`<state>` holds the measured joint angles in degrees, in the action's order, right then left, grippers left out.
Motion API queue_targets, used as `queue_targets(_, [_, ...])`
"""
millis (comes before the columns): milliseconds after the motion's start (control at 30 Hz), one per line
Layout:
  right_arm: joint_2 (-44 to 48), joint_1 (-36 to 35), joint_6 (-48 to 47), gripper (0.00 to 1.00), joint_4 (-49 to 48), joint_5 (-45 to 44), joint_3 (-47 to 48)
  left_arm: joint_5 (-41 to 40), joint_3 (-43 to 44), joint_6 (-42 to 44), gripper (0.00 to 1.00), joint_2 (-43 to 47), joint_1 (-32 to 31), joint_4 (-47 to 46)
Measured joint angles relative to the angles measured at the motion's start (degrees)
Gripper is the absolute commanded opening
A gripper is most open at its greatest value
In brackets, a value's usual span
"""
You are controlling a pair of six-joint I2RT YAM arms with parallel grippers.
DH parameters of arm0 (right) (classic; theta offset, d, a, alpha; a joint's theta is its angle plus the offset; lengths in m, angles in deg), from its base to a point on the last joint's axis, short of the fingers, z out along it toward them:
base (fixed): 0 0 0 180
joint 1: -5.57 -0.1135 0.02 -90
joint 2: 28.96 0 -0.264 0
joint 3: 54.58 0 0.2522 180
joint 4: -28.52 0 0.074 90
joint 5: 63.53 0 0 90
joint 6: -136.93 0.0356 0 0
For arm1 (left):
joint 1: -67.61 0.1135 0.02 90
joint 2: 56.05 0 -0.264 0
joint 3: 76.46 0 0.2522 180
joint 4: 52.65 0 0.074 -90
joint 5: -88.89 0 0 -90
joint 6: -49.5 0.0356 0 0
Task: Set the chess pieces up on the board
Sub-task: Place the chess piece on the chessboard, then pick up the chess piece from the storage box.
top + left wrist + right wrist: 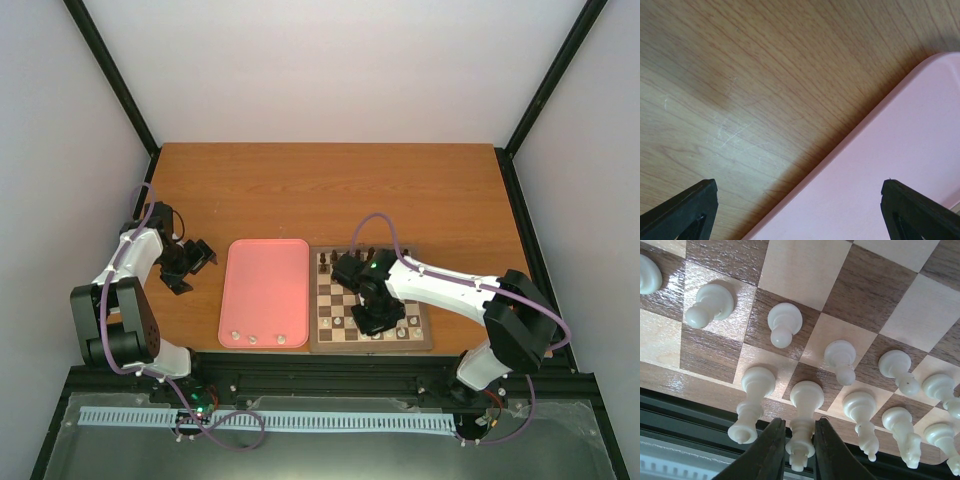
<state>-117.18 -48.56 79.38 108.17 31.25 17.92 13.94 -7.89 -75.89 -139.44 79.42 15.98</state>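
The right pincer (800, 422) has its two fingers close on either side of the head of one tall white piece (805, 395). Whether they press on it cannot be told. That piece stands in the nearest row of the board (805, 270) with four more white chess pieces (860, 415), one to the pincer's left and three to its right, making five in the row. Just beyond the pincer a second row holds six, most of them pawns (785, 322), and the leftmost is cut by the frame. Past these the checkered squares are bare. Well to the pincer's left, beside the board, a pink tray (265, 280) carries three small white pieces (254, 339) along its near edge. The left pincer (799, 190) hangs spread wide over the tray's corner and the wooden table (740, 75), holding nothing.
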Motion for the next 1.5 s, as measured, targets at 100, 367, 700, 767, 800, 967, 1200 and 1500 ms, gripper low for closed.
queue_targets(100, [0.0, 0.0, 0.0, 0.18, 0.0, 0.0, 0.0, 0.0, 0.0, 0.0, 1.00, 0.0, 0.0, 0.0])
queue_targets(367, [0.4, 0.0, 0.0, 0.23, 0.2, -0.4, 0.0, 0.0, 0.0, 0.0, 1.00, 0.0, 0.0, 0.0])
queue_targets(700, [1.8, 0.0, 0.2, 0.30, 3.1, -2.7, 3.1, 0.0, 0.0, 0.0, 1.00, 0.0, 0.0, 0.0])
queue_targets(767, [1.9, 0.0, 0.2, 0.33, 4.0, -3.1, 4.5, 0.0, 0.0, 0.0, 1.00, 0.0, 0.0, 0.0])
queue_targets(800, [1.9, 0.0, 0.2, 0.34, 4.4, -3.3, 5.3, 0.0, 0.0, 0.0, 1.00, 0.0, 0.0, 0.0])
queue_targets(967, [1.8, 0.0, -0.1, 0.38, 6.0, -4.3, 10.8, 0.0, 0.0, 0.0, 1.00, 0.0, 0.0, 0.0])
queue_targets(1200, [-3.2, -0.8, -1.9, 0.42, 5.8, -4.3, 23.9, 0.0, 0.0, 0.0, 1.00, 0.0, 0.0, 0.0])
queue_targets(1500, [-19.9, -9.5, -7.7, 0.42, 1.7, -3.9, 41.3, 0.0, 0.0, 0.0, 1.00, 0.0, 0.0, 0.0])
